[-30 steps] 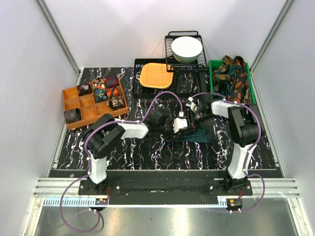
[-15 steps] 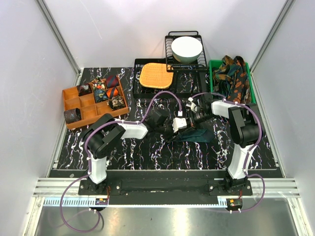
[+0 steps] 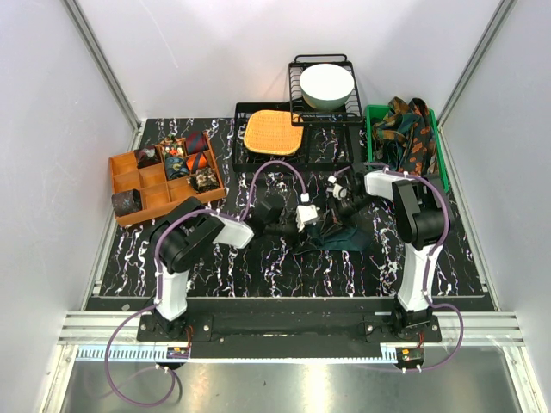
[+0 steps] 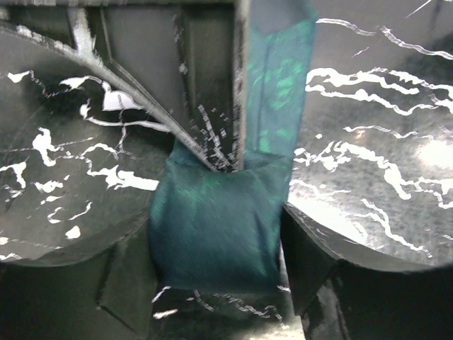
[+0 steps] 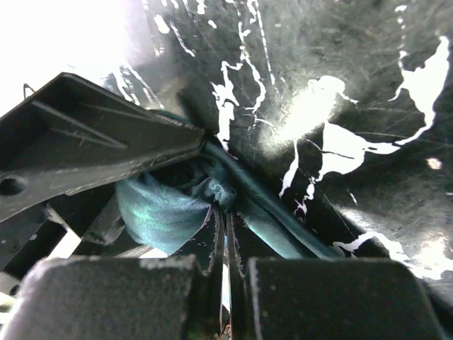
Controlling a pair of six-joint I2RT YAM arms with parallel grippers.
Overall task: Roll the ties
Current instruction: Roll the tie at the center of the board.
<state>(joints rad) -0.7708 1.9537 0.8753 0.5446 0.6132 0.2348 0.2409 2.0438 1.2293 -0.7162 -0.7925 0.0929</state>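
Observation:
A plain dark teal tie [image 3: 343, 235] lies partly folded on the black marbled table [image 3: 258, 267], between the two arms. My left gripper [image 3: 318, 226] is open, and the tie's folded end [image 4: 216, 227] lies flat between its fingers [image 4: 318, 276]. A narrower strip of the tie runs up and away from that fold. My right gripper [image 3: 333, 209] is shut, and its tips [image 5: 226, 216] pinch bunched teal fabric [image 5: 159, 209]. Rolled ties [image 3: 185, 159] sit in an orange divided box [image 3: 148, 196]. More patterned ties [image 3: 411, 129] are heaped in a green bin [image 3: 373, 116].
An orange woven mat [image 3: 274, 132] rests on a black tray [image 3: 331, 146] at the back. Behind it, a white bowl [image 3: 325, 84] sits on a wire rack [image 3: 297, 64]. One dark rolled tie [image 3: 126, 202] fills the box's front left cell. White walls close in both sides.
The left jaws have spread apart around the tie's fold. The right jaws have closed onto the teal fabric. Both grippers have shifted slightly left and toward the back.

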